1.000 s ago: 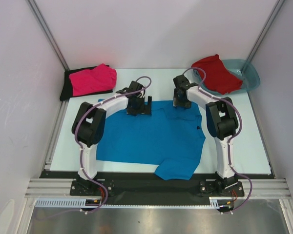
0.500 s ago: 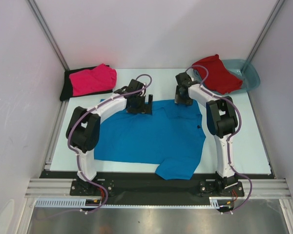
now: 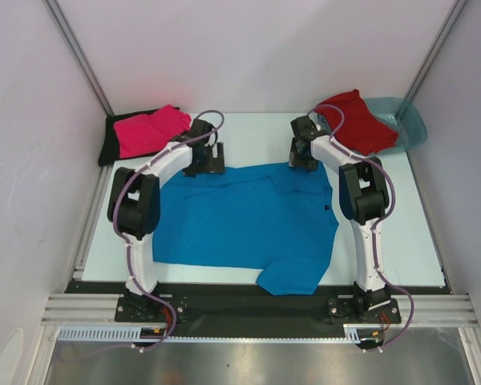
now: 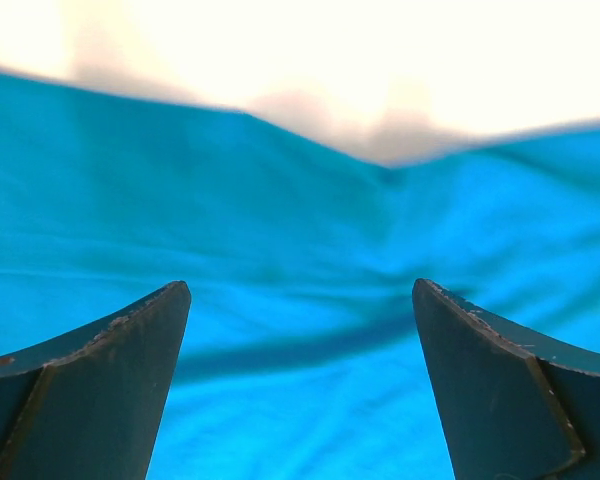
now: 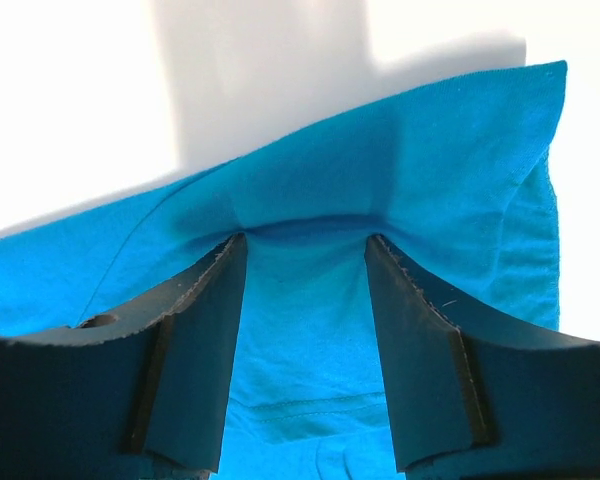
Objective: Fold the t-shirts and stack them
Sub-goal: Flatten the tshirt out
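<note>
The left claw has swung out and away to its left since a second ago, from over the blue t-shirt to that shirt's far edge. The right claw has only crept a little farther out along the same edge.

Seen from the left wrist, that claw's two fingers stand as wide apart as they go, with nothing between them. Rumpled blue cloth lies under them, and pale tabletop starts just past their tips. The overhead view cannot show that gap.

The right wrist view shows its fingers about half apart, tips down on the blue hem. A dark crease runs from one tip to the other, and the cloth humps up around them. There is a clear gap between the fingers, so the cloth is not clamped. The shirt's corner lies just to that claw's right.

Only the overhead view takes in the rest. The blue shirt spreads flat from both claws back toward the arm bases, one sleeve reaching the near edge. Beyond the right claw and to its right, a red t-shirt is draped over a teal tub. To the left claw's left, a pink t-shirt lies folded on a black t-shirt.
</note>
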`<state>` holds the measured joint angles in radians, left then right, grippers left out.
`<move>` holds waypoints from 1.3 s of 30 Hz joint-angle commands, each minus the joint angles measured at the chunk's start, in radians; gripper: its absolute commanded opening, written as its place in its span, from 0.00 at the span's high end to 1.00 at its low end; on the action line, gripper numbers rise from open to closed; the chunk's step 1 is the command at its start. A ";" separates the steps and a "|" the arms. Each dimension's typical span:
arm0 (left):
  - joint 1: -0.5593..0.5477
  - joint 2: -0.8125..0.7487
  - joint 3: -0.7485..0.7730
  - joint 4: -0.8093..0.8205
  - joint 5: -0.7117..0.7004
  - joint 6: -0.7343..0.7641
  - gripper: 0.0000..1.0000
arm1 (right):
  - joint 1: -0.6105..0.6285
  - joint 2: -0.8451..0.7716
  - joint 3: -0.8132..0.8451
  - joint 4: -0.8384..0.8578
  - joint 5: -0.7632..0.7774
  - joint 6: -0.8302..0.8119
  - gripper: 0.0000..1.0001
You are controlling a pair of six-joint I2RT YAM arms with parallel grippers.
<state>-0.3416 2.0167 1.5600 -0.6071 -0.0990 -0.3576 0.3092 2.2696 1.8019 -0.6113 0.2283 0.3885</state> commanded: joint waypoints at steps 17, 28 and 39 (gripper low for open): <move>0.137 0.178 0.150 -0.072 -0.079 0.016 0.00 | -0.061 0.114 0.048 -0.015 0.043 -0.025 0.46; 0.222 0.221 0.183 -0.103 -0.107 0.017 0.00 | -0.074 0.149 0.105 -0.039 0.062 -0.031 0.46; 0.214 0.157 0.149 -0.065 -0.026 0.016 0.00 | -0.062 0.086 0.058 -0.002 0.042 -0.049 0.45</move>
<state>-0.1448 2.2162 1.7386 -0.6922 -0.1459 -0.3561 0.2775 2.3421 1.9301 -0.6724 0.2222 0.3786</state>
